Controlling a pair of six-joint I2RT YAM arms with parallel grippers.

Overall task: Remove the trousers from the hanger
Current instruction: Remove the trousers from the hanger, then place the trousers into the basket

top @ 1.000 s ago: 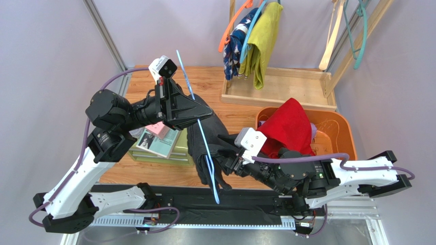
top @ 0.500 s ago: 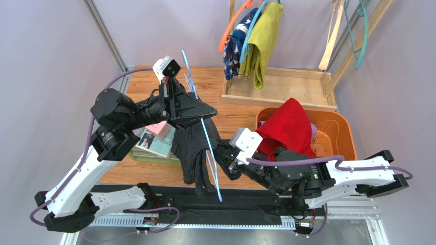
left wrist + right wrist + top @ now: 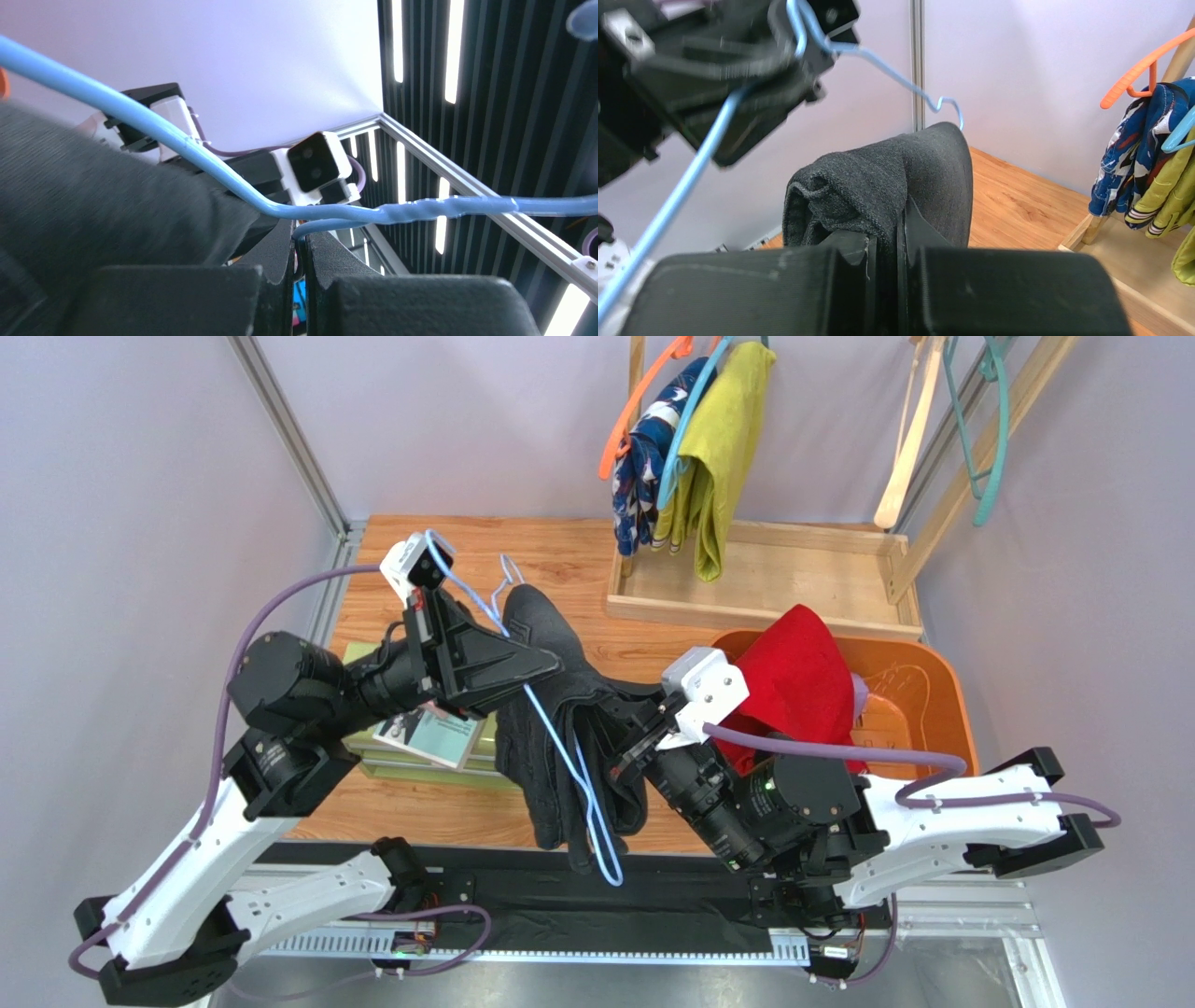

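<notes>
Black trousers (image 3: pixel 550 735) hang draped over a light-blue wire hanger (image 3: pixel 596 833) above the middle of the table. My left gripper (image 3: pixel 544 667) is shut on the hanger's wire (image 3: pixel 210 164), which runs into the thin gap at its jaws (image 3: pixel 302 241); the dark cloth (image 3: pixel 84 196) fills the left of the left wrist view. My right gripper (image 3: pixel 634 742) is shut on a fold of the black trousers (image 3: pixel 892 182), the cloth pinched between its jaws (image 3: pixel 901 231). One shoulder of the hanger sticks up behind the cloth.
An orange basket (image 3: pixel 933 686) at the right holds red trousers (image 3: pixel 793 679) over a sliver of lilac cloth (image 3: pixel 859 697). A wooden rack (image 3: pixel 765 581) at the back carries navy patterned (image 3: pixel 648 455) and yellow-green (image 3: pixel 723 441) trousers on hangers. A magazine and green box (image 3: pixel 435 742) lie under my left arm.
My right gripper has closed on the black trousers and moved up toward the hanger. My left arm has swung the hanger left and lower, tilting it.
</notes>
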